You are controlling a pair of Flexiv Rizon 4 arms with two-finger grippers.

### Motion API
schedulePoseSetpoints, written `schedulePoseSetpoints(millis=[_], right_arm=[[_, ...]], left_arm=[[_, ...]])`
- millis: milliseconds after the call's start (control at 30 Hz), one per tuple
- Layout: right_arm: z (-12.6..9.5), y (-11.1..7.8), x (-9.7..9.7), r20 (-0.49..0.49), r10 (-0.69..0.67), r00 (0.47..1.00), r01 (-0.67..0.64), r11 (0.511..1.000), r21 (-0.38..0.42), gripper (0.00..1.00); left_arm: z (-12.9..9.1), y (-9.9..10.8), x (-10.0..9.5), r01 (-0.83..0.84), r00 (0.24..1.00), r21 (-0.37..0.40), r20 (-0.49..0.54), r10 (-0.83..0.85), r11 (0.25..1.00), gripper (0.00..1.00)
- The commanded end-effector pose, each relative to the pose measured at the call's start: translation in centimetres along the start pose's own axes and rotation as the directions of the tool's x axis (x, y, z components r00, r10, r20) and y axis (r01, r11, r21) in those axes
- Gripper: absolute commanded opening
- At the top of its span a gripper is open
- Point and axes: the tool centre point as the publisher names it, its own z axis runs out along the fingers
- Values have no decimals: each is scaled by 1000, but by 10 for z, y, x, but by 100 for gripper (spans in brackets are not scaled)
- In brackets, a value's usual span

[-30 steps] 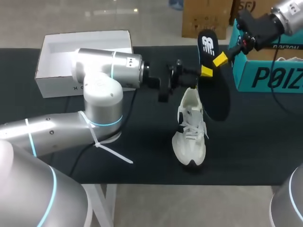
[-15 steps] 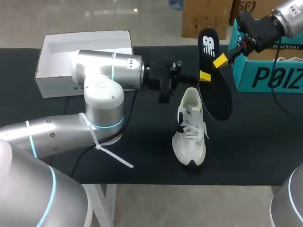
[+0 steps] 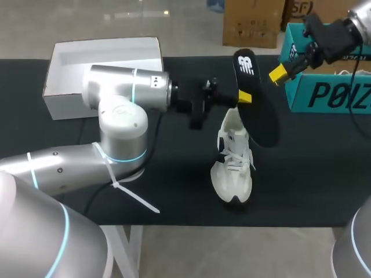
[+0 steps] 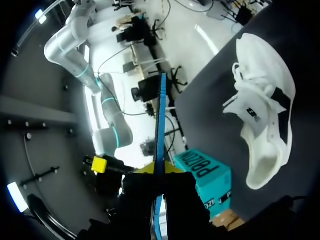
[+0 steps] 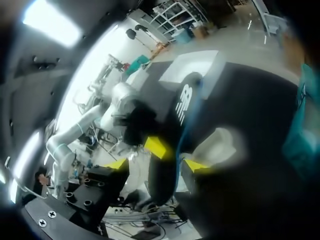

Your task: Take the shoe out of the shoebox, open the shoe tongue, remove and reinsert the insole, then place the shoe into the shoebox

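Right gripper (image 3: 279, 73) backs toward the bench's (image 3: 324, 174) far right corner, fingers apart; left gripper (image 3: 243, 97) clamps the insole (image 3: 258, 116). I judge it light, floppy: hold mid-length.

Bold black lettering on teal box (image 3: 330, 95); white logo on insole (image 3: 258, 110)

White shoe (image 3: 232, 163) upright; black insole (image 3: 258, 111) aloft above heel

The head camera looks down from above and behind onto the black table (image 3: 174, 191). The left wrist camera sits tight against the insole (image 4: 159, 115), seen edge-on, with the shoe (image 4: 262, 125) just beside it. The right wrist camera faces back across the table. All three views share the insole.
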Motion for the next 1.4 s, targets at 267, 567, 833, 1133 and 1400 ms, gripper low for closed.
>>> schedulePoseSetpoints(millis=[267, 567, 833, 1133, 1400], right_arm=[[-31, -51, 80, 292, -82, 953, 101, 993, -52, 100], [-32, -63, 123, 476, -128, 870, 158, 987, -22, 100], [-33, -64, 128, 521, -160, 839, 213, 976, -43, 100], [-33, -64, 128, 521, -160, 839, 213, 976, -43, 100], [-33, -64, 128, 521, -160, 839, 213, 976, -43, 100]], left_arm=[[-22, 8, 15, 32, 998, -4, -53, -32, 999, 0], [-21, 12, 20, 30, 998, 1, -64, -30, 1000, 0], [-17, 13, 21, 35, 997, 42, -75, -32, 998, 0], [-17, 13, 21, 37, 996, 49, -85, -33, 998, 0], [-15, 16, 19, 185, 981, 78, -67, -180, 980, 0]])
